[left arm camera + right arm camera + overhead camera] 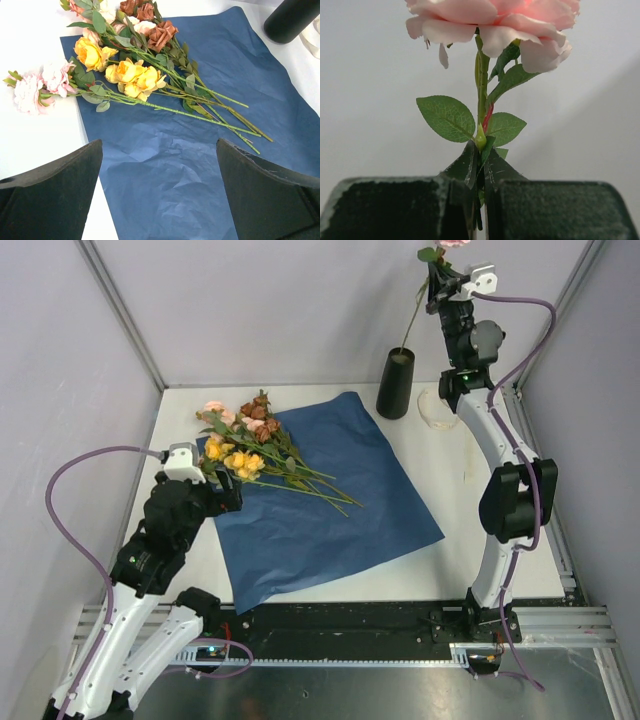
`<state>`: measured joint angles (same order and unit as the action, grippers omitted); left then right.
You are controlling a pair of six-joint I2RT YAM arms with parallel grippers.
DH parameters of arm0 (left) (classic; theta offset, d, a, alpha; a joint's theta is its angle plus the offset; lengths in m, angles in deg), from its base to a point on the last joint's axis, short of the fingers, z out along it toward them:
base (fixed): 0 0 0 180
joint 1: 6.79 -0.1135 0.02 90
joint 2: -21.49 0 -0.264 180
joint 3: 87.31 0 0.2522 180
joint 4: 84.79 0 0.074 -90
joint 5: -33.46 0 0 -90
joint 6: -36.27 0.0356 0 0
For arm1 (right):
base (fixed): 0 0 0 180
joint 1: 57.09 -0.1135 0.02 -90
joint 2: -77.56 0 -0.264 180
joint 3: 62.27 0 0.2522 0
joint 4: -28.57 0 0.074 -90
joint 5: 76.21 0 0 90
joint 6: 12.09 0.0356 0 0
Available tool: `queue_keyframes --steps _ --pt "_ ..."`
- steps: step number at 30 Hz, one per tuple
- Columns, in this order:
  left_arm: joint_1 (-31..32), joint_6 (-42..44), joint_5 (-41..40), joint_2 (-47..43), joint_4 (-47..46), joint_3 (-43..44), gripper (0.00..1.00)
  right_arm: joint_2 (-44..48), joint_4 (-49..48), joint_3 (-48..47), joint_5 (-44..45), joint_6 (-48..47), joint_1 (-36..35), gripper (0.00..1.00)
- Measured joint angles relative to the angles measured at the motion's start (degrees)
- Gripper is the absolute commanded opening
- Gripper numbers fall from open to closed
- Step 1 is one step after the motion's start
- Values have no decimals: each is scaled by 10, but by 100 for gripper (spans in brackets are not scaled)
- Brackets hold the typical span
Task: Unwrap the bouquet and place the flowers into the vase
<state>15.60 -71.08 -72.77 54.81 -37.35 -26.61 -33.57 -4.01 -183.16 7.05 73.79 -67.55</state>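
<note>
The left pincer hovers wide open above the near-left part of the flattened blue paper sheet, just short of the loose flowers on its far-left corner. Far right, the right pincer clamps a pink rose by the stem above the black vase, with the stem's lower end at the vase's mouth.

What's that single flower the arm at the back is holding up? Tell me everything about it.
It is a pale pink rose, fake-looking, with open petals, a thin green stem and several toothed leaves. It stands nearly upright, bloom up, pinched just below the leaves by the right pincer, which is shut on it. Its lower end reaches the mouth of the black vase.
</note>
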Motion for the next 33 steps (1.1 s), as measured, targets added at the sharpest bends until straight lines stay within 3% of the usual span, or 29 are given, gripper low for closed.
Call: queue_keyframes --steps 6,12,16,21,23,33 --pt "0 0 -1 0 0 0 100 -24 24 23 -12 17 17 1" --pt "0 0 -2 1 0 0 100 -52 64 61 -27 50 30 14" --pt "0 0 -2 1 0 0 100 -54 76 116 -27 71 29 28" --pt "0 0 -4 1 0 0 100 -52 90 152 -25 87 26 54" --pt "0 1 -4 1 0 0 100 -46 106 164 -22 90 26 60" --pt "0 4 -7 -1 0 0 100 91 248 240 3 111 1 65"
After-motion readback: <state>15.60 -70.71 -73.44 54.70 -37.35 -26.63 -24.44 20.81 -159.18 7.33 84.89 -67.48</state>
